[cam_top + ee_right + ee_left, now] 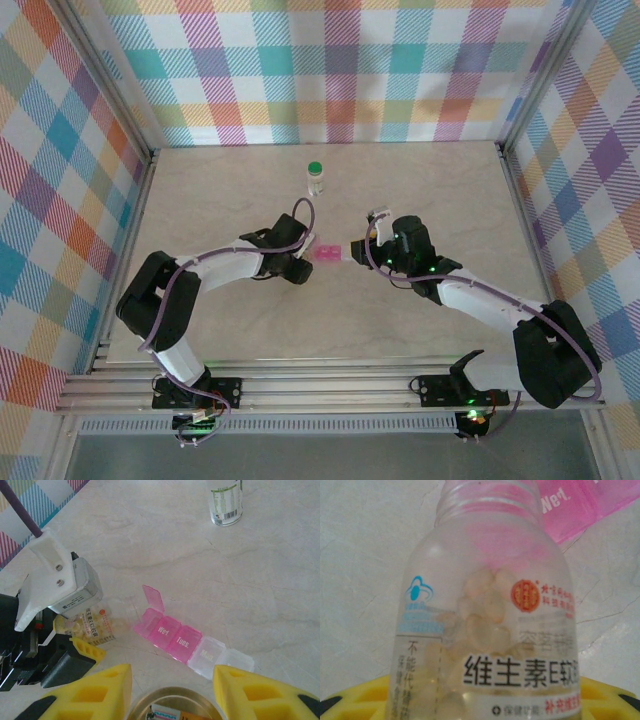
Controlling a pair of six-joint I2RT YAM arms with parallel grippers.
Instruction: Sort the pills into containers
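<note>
The left gripper squeezes a clear pill bottle beside the pink pill box. For the right gripper, I cannot tell.

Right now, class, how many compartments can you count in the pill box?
5, in one row: an open-lidded pink one beside the held bottle, pink Wed, pink Tues, clear Mon, a clear end one. Both ends show, so none seems hidden.

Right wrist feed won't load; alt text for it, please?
A pink-and-clear pill-box strip lies on the table, its end compartment's lid open. The left gripper holds a bottle of pale capsules on its side, mouth toward the open compartment. The right gripper grips a round gold-rimmed object; a second bottle stands beyond.
</note>
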